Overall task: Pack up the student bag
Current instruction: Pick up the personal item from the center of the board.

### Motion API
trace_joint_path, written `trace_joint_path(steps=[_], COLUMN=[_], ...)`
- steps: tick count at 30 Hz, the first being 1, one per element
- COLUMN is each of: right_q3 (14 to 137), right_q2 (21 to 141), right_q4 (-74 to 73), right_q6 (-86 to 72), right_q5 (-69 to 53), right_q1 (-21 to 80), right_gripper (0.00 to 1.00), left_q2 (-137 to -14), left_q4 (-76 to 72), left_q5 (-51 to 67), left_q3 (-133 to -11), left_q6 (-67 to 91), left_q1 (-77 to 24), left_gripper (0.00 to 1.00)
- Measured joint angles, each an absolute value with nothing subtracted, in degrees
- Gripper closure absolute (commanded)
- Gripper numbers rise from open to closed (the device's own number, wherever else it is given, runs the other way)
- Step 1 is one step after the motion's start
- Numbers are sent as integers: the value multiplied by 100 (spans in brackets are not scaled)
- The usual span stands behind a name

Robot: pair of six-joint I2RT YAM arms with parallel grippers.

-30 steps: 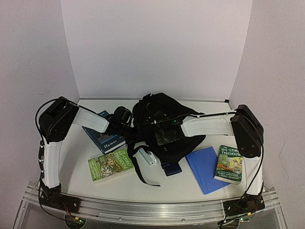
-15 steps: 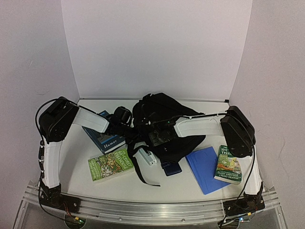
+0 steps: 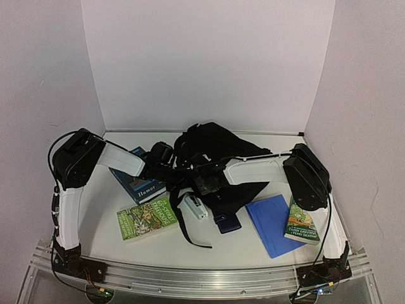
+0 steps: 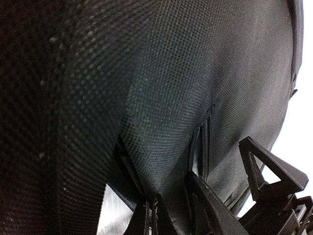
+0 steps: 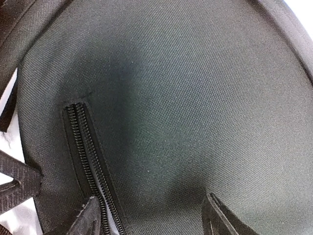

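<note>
On the desk (image 3: 104, 212) the student bag (image 3: 218, 142) slumps at twelve o'clock as we watch the left claw (image 3: 179, 171) pinch its left-side fabric while the right claw (image 5: 151, 208), spread wide, hangs over its front panel, a zip (image 5: 90, 152) at its ten o'clock.

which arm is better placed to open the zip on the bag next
Right, probably: the right fingers stand open over the student bag, its zip beside one of them; the left fingers are shut on the bag's fabric.
</note>
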State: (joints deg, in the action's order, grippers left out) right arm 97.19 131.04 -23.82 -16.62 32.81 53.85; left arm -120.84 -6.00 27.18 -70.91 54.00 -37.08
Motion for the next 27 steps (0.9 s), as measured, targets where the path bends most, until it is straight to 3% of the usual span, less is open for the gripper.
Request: trace_joint_path(steps=[6,14,27], right_q3=[9719,9650,9320], right_q2=[13104,13044,12619], right_q4=[-2334,-2199,-2042], right_q6=[-1695,-1819,-1710], right_q5=[3298,2781,1532], right_q1=[5326,5138,4469], right_gripper=[34,50,47], left_q2=[-12090,-12125,-12125], left_q4=[-666,-760,-757], left_q5=[2684,2680,2696], left_q3=[-7093,-7124,-7124], left_q6=[5402,5404,5404], left_q1=[-3708,-3709,-3706], left_gripper=[100,100,100])
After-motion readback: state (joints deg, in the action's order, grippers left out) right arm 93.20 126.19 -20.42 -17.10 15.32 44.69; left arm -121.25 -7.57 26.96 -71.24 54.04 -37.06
